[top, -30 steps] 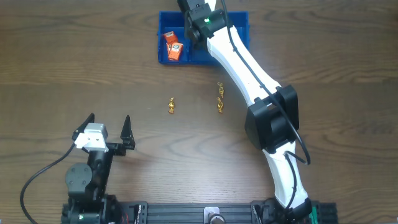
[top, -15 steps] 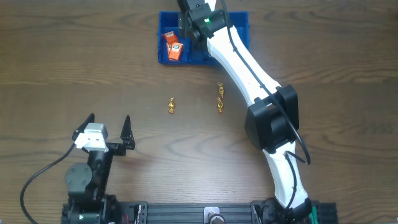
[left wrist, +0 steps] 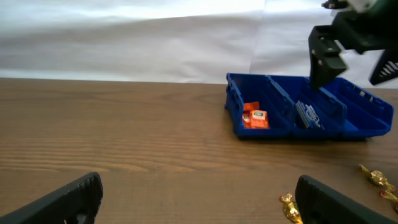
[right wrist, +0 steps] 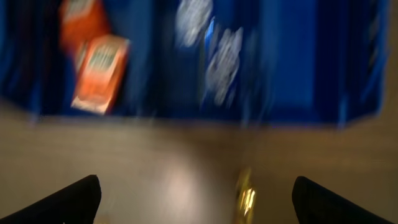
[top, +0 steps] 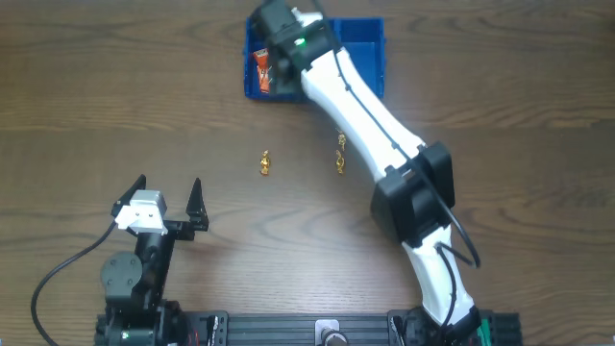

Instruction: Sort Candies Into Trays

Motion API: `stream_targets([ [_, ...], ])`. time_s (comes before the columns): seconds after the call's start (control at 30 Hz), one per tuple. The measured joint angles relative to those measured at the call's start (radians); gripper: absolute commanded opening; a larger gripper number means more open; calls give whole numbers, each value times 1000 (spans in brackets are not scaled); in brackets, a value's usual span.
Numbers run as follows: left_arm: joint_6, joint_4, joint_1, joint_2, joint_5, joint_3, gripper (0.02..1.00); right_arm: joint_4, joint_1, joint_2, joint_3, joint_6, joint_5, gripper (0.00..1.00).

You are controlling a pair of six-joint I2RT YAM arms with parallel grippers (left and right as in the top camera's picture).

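Note:
A blue tray [top: 370, 38] with compartments stands at the table's far edge. Orange candies [top: 260, 65] lie in its left compartment, blue-and-white wrapped candies [left wrist: 308, 114] in the middle one. Three gold candies lie on the wood: one [top: 265, 163] to the left and two [top: 340, 154] close together. My right gripper [left wrist: 354, 62] hangs open over the tray with nothing in it; its wrist view shows the orange candies [right wrist: 93, 62], the tray [right wrist: 311, 62] and one gold candy [right wrist: 245, 193]. My left gripper [top: 169, 197] stands open near its base, well short of the gold candies [left wrist: 289, 208].
The right arm [top: 375, 115] stretches across the table's middle, above the pair of gold candies. Bare wood lies to the left and right of the tray. A white backdrop [left wrist: 124, 37] stands behind the table.
My right gripper has swung left over the tray, from above the middle compartment toward the orange candies. The left arm has not moved.

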Motion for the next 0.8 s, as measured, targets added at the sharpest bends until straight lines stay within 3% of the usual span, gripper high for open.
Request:
stream_targets([
  [0.17,0,0,0,0,0,0,996,-80,103,-47,0,83,-98,982],
  [0.4,0,0,0,0,0,0,993,-15,181,-56,-102,183,-154,978],
  [0.8,0,0,0,0,0,0,996,188,205,-10,-284,246,-218,943],
])
